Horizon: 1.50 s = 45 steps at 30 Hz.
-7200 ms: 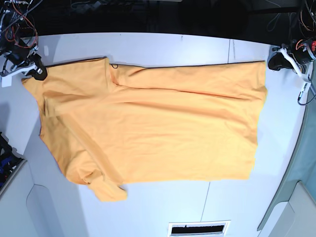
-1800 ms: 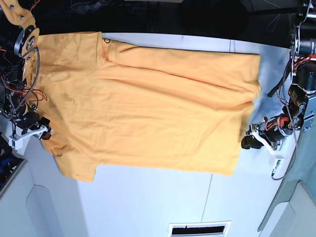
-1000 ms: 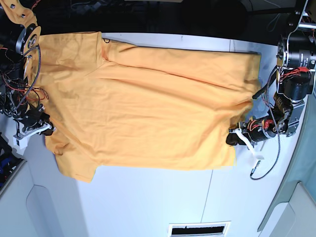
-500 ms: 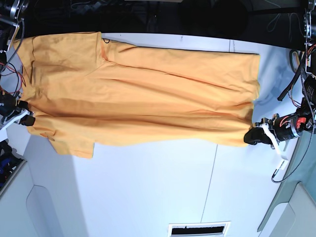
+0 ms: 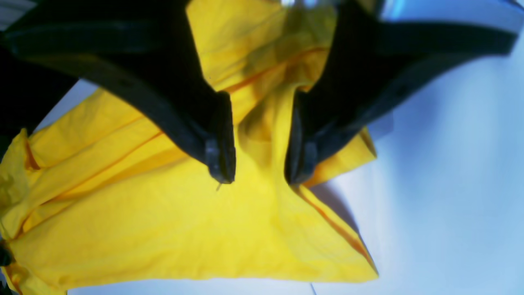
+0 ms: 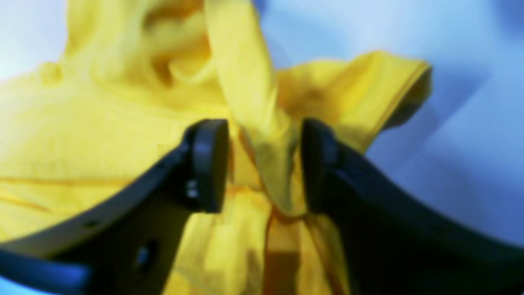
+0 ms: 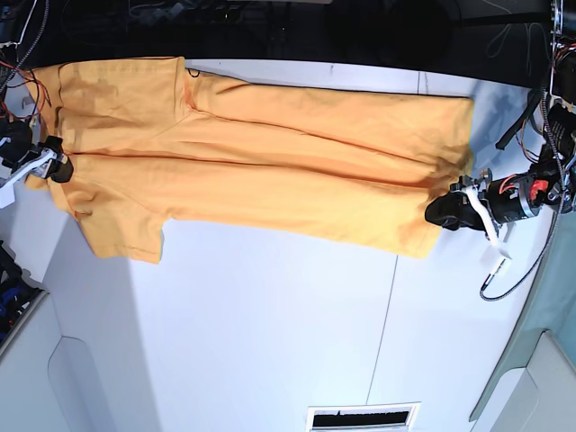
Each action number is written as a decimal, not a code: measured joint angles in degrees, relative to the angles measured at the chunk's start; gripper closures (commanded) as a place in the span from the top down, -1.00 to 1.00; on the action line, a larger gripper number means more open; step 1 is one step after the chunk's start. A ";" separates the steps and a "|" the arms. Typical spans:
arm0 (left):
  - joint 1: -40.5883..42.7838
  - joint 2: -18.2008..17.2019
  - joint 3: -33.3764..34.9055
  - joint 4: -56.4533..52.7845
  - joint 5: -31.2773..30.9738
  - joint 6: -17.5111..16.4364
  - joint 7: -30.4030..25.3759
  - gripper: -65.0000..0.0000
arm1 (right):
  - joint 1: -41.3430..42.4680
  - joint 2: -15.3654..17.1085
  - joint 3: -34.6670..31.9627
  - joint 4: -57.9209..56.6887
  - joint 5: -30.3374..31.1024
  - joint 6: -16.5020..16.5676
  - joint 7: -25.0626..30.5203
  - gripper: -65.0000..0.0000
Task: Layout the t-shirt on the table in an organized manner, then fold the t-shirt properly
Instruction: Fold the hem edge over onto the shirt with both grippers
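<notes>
Your base view shows the orange-yellow cotton t-shirt point(image 7: 261, 171) spread over the white tabletop point(image 7: 270, 342); it and the wrist views show left fingers point(image 5: 219, 151) and right fingers point(image 6: 204, 164) open at bunched cloth.

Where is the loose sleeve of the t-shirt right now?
In the base view the sleeve hangs toward the view's lower left on the table, just below the right gripper open at the t-shirt.

no readable text, no labels, no brand marks, no numbers, no signs in any of the views
</notes>
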 measured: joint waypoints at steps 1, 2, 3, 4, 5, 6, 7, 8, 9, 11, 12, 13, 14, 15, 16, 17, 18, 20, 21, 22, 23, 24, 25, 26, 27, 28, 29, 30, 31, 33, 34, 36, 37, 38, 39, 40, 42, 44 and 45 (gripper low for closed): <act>-0.48 0.00 0.00 -0.02 0.02 0.00 0.02 -0.24 | 0.24 0.00 0.48 0.09 0.00 0.00 0.42 -0.04; -0.96 0.00 0.00 -0.02 0.02 -0.02 0.07 -0.24 | 0.66 0.00 1.07 0.13 0.15 -0.07 1.05 -0.04; -1.68 0.02 0.00 0.00 -0.02 -0.02 0.02 -0.24 | 1.20 0.00 1.73 0.13 0.44 -0.07 1.68 -0.04; -2.38 0.00 0.00 0.00 -0.04 -0.02 0.00 -0.24 | 2.03 0.02 2.27 0.15 1.05 -0.15 2.08 -0.04; -2.99 -0.04 0.00 0.02 -0.22 0.00 -0.07 -0.24 | 3.06 0.02 2.62 0.17 1.36 -0.42 2.25 -0.04; -3.58 -0.09 0.00 0.02 -0.13 0.00 -0.20 -0.24 | 4.42 0.02 2.67 0.20 1.11 -0.79 2.32 -0.04; -4.00 -0.11 0.00 0.04 -0.11 0.00 -0.26 -0.24 | 5.66 0.00 2.67 0.20 0.72 -0.94 2.29 -0.04; -4.17 -0.11 0.00 0.04 -0.09 0.00 -0.72 -0.20 | 6.82 -0.26 2.67 0.20 0.13 -0.83 2.47 -0.04; -4.24 -0.04 0.00 0.04 0.59 0.00 -1.60 -0.13 | 7.98 -0.63 2.67 0.24 -1.27 -1.05 2.95 -0.04; -4.22 0.20 0.00 0.04 4.48 0.00 -4.02 -0.02 | 10.23 -1.66 2.67 0.07 -5.40 -2.47 3.02 -0.04; -4.22 0.37 0.00 0.00 6.97 0.00 -5.79 -0.01 | 11.37 -2.29 2.67 -0.59 -7.04 -2.49 3.76 -0.04; -4.26 0.74 0.00 -0.07 9.05 0.02 -7.39 -0.01 | 12.55 -2.89 2.64 -1.79 -8.33 -2.54 4.96 -0.04; -4.28 1.22 0.00 -0.28 10.78 -0.02 -8.79 -0.01 | 14.12 -3.41 2.54 -3.72 -9.49 -2.23 6.01 -0.04; -4.50 1.88 0.00 -0.81 12.35 -0.07 -9.44 -0.01 | 15.56 -3.80 2.23 -6.14 -10.64 -2.40 7.21 -0.04; -4.79 2.54 0.00 -1.86 13.86 0.24 -10.54 -0.01 | 17.00 -4.15 2.03 -8.83 -11.80 -2.36 8.70 -0.04; -5.03 3.28 0.00 -3.17 14.86 1.22 -11.34 -0.01 | 18.03 -4.44 1.73 -11.50 -12.98 -2.27 10.36 -0.04; -5.49 3.93 0.00 -4.85 16.11 1.88 -11.91 -0.01 | 18.99 -4.59 1.44 -14.29 -14.03 -2.25 11.65 -0.04; -6.21 5.01 0.00 -8.94 17.68 2.82 -13.38 -0.01 | 19.89 -4.72 0.81 -19.17 -15.08 -2.64 13.77 -0.04; -6.73 5.57 0.00 -11.32 18.73 2.91 -14.05 -0.01 | 20.00 -4.61 0.48 -21.24 -15.41 -2.62 14.58 -0.04; -7.34 6.10 0.00 -13.57 19.80 3.26 -15.06 -0.01 | 20.00 -4.59 0.11 -22.84 -15.63 -2.67 14.64 -0.04; -7.96 6.58 0.00 -15.67 20.11 3.37 -16.33 -0.01 | 19.85 -4.59 -0.44 -23.71 -15.04 -2.47 15.89 -0.04; -8.87 6.95 0.00 -17.81 20.22 3.34 -17.44 -0.01 | 19.89 -4.57 -0.98 -24.35 -14.82 -2.40 16.00 -0.04; -9.94 7.39 -0.02 -19.67 20.92 3.37 -18.05 -0.01 | 20.06 -4.59 -1.55 -24.37 -14.97 -2.36 15.61 -0.04; -11.21 7.82 -0.07 -21.38 21.40 3.41 -18.49 -0.01 | 20.22 -4.76 -2.10 -24.37 -14.95 -2.14 15.43 -0.04; -12.57 8.33 -0.09 -22.88 22.38 3.45 -18.47 -0.01 | 20.20 -5.09 -2.64 -24.35 -14.86 -1.79 15.56 -0.04; -13.70 8.98 -0.17 -24.00 23.12 3.54 -18.53 -0.01 | 20.22 -5.38 -3.39 -24.35 -14.40 -1.40 15.72 -0.04; -14.53 9.70 -0.20 -24.92 23.26 3.58 -18.75 -0.01 | 20.22 -5.55 -4.22 -24.35 -13.94 -1.14 15.87 -0.04; -15.06 10.43 -0.22 -25.62 23.43 3.58 -19.12 -0.01 | 20.24 -5.70 -4.92 -24.35 -13.18 -1.14 15.85 -0.04; -15.17 11.06 -0.22 -26.14 23.65 3.56 -19.12 -0.01 | 20.33 -5.88 -5.46 -24.35 -13.18 -1.14 15.89 -0.04; -14.99 11.72 -0.20 -26.75 23.39 3.30 -20.00 -0.02 | 20.55 -6.38 -6.45 -24.35 -13.18 -1.16 15.87 -0.04; -15.02 11.76 -0.13 -26.93 23.45 3.19 -19.98 -0.03 | 20.61 -6.84 -6.88 -24.33 -13.18 -1.16 15.87 -0.08; -15.06 11.78 0.07 -26.97 23.71 3.21 -19.98 -0.32 | 20.68 -7.80 -7.65 -24.28 -13.18 -1.16 15.96 -0.35; -15.06 11.80 0.07 -26.99 24.15 3.21 -19.96 -0.57 | 20.68 -8.28 -7.87 -24.26 -13.14 -1.16 15.91 -0.54; -15.04 11.78 0.07 -27.04 24.46 3.21 -19.91 -0.82 | 20.65 -8.85 -8.00 -24.24 -13.11 -1.14 15.87 -0.75; -15.02 11.76 0.07 -27.12 24.35 3.21 -19.28 -1.00 | 20.65 -9.18 -8.07 -24.24 -12.94 -1.14 15.85 -0.99; -15.02 11.78 0.07 -27.15 24.06 3.19 -18.56 -1.00 | 20.63 -9.22 -8.09 -24.24 -12.85 -1.05 15.65 -1.00; -15.10 11.78 0.07 -27.12 23.47 0.46 -14.93 -1.00 | 20.48 -9.01 -8.11 -23.26 -13.00 -0.74 14.47 -1.00; -15.08 11.43 0.13 -27.12 18.75 0.31 -11.39 -1.00 | 20.11 -8.48 -8.09 -21.16 -13.46 -0.72 11.82 -1.00; -15.04 11.10 0.13 -27.10 15.85 0.28 -9.73 -1.00 | 19.87 -8.37 -8.07 -19.82 -13.51 -0.72 9.81 -1.00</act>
